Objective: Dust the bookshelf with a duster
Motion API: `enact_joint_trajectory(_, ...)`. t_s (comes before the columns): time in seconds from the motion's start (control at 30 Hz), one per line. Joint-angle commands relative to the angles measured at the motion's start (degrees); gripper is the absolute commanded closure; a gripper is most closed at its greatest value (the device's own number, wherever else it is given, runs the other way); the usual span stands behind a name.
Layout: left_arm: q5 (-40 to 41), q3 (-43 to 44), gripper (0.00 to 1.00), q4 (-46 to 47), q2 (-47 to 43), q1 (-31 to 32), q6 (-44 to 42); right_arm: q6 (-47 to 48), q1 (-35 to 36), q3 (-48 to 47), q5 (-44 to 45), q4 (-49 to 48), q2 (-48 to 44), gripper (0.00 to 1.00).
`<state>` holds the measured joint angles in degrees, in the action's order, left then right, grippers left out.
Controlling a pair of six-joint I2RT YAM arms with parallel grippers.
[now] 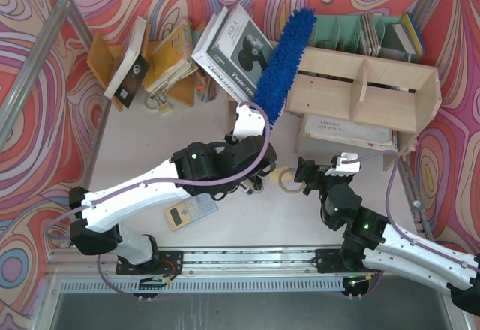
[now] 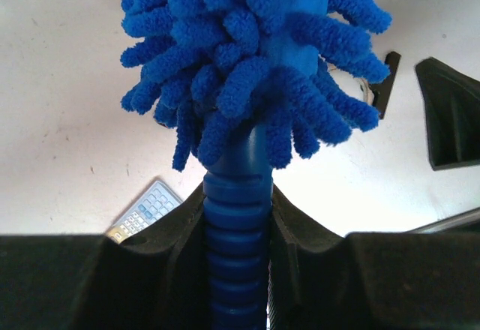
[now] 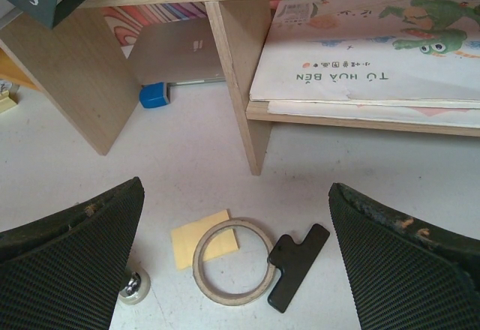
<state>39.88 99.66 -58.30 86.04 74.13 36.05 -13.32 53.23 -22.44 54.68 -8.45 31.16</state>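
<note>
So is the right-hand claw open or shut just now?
Open. On the right claw the two black fingers stand far apart with nothing gripped between them; a roll of tape lies on the table below.

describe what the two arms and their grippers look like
Both the left arm and right arm have white shells over black joints, each with a small green light and a lilac cable looping along it. The left gripper and right gripper have chunky black fingers; the right's show a rough, mesh-like texture.
</note>
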Motion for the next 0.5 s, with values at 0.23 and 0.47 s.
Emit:
enact_joint_trajectory(0.23, 4.61, -5.93, 1.0, 0.86, -8.71, -4.55, 2.25, -0.74, -0.09, -1.56, 1.58, 0.44, -0.6, 0.01)
enact_joint_trajectory(0.47, 2.79, -5.64, 1.0, 3.78, -8.96, -5.22, 0.1, -0.83, -0.07, -1.69, 1.71, 0.56, -0.44, 0.01)
